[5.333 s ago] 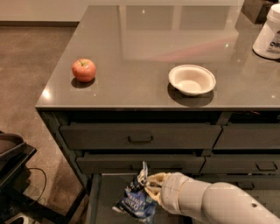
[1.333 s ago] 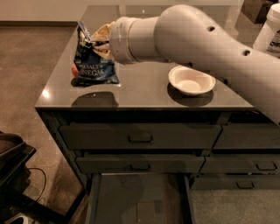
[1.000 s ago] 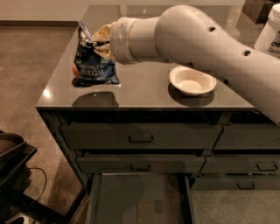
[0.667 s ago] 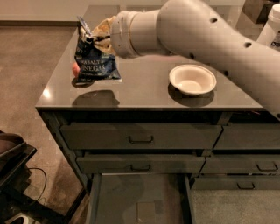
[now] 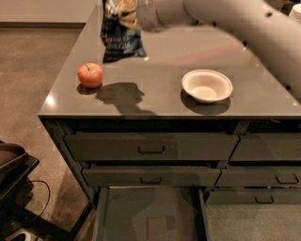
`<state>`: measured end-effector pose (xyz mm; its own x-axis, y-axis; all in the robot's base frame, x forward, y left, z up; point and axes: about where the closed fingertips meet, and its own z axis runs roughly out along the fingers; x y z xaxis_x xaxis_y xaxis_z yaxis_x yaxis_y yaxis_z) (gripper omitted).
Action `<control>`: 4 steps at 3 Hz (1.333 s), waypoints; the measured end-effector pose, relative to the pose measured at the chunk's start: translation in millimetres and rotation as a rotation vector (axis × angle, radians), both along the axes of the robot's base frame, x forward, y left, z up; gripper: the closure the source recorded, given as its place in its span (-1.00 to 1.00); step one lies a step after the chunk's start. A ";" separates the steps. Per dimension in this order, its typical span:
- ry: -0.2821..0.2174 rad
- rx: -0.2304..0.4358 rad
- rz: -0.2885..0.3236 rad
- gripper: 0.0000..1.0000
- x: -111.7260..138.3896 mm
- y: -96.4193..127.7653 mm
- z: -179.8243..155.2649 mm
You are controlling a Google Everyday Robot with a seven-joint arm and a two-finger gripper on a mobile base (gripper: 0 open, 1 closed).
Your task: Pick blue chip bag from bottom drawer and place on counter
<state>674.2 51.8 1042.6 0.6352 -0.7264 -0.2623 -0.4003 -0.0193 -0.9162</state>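
My gripper (image 5: 123, 13) is at the top of the view, above the far left part of the counter (image 5: 160, 89). It is shut on the top of the blue chip bag (image 5: 120, 41), which hangs from it over the counter, behind the apple. The bag's shadow falls on the counter near the front edge. The bottom drawer (image 5: 141, 214) stands pulled open below, with a flat grey floor and nothing but a pale patch on it.
A red apple (image 5: 90, 75) sits on the counter at the left. A white bowl (image 5: 207, 86) sits right of centre. Two shut handled drawer fronts (image 5: 150, 147) stack above the open drawer. More drawers are at the right. Dark equipment (image 5: 14, 164) stands at the lower left.
The arm has moved the bag up and away toward the back of the counter. The apple, hidden behind the bag before, now shows.
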 end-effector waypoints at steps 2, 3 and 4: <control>-0.027 0.015 -0.012 0.16 5.1 -5.7 19.9; -0.027 0.015 -0.012 -0.30 5.1 -5.6 19.9; -0.027 0.015 -0.012 -0.77 5.1 -5.6 19.9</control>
